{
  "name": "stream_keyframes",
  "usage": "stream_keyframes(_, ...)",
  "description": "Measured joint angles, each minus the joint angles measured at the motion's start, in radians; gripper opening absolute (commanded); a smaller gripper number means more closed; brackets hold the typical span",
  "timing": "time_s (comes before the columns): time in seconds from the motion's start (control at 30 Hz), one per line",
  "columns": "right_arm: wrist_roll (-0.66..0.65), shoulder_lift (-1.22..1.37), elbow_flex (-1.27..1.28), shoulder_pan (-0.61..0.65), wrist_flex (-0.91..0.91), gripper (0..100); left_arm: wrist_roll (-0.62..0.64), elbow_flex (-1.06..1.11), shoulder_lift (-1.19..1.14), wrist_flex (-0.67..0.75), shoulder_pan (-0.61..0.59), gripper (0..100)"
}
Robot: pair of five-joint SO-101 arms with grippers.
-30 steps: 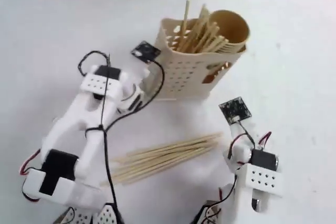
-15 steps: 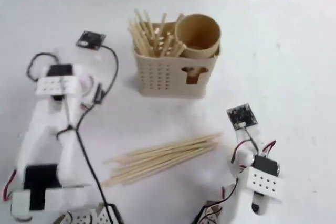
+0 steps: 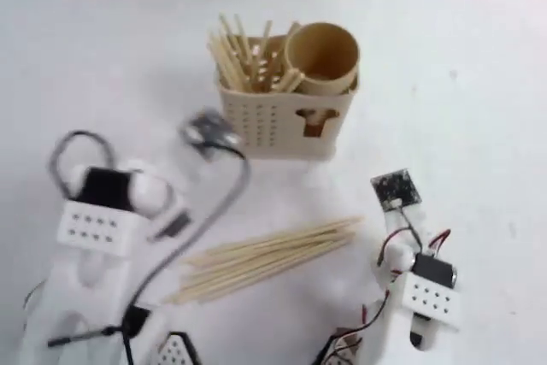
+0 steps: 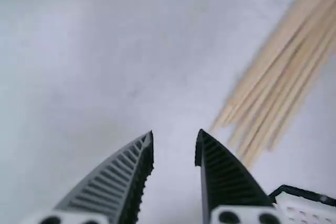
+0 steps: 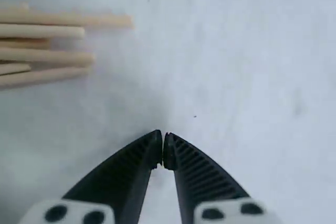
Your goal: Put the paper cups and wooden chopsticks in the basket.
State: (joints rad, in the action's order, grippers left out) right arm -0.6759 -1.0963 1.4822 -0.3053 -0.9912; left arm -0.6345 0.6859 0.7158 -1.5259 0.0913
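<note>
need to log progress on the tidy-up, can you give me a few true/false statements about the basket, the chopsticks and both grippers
A paper cup stands inside the basket. True.
Every chopstick is in the basket. False: loose chopsticks lie on the table in front of it.
The right gripper is shut on a chopstick. False: it is shut but empty, with the chopstick ends lying apart from it.
The left gripper is open and holds nothing. True.
The basket lies on its side. False: it stands upright.
</note>
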Motion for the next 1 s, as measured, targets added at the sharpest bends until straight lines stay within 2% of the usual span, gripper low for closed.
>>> stream_keyframes(0.2, 0.000, 0.000, 0.005, 0.000, 0.000, 1.7, 0.000, 0.002, -0.078, 0.107, 0.315, 15)
stream_keyframes(0.33, 0.000, 0.000, 0.009, -0.002, 0.003, 1.7, 0.000, 0.009, -0.232, 0.219, 0.450, 16)
stream_keyframes(0.5, 0.000, 0.000, 0.009, 0.000, 0.003, 1.7, -0.061, 0.009, -0.440, 0.384, 0.457, 17)
stream_keyframes(0.67, 0.000, 0.000, 0.009, 0.000, 0.003, 1.7, -0.084, 0.009, -0.531, 0.494, 0.457, 17)
stream_keyframes(0.83, 0.000, -0.031, 0.012, 0.000, 0.003, 1.7, -0.084, 0.009, -0.612, 0.571, 0.457, 17)
stream_keyframes(1.0, 0.000, -0.193, 0.063, 0.000, -0.041, 1.7, -0.091, 0.002, -0.712, 0.612, 0.456, 17)
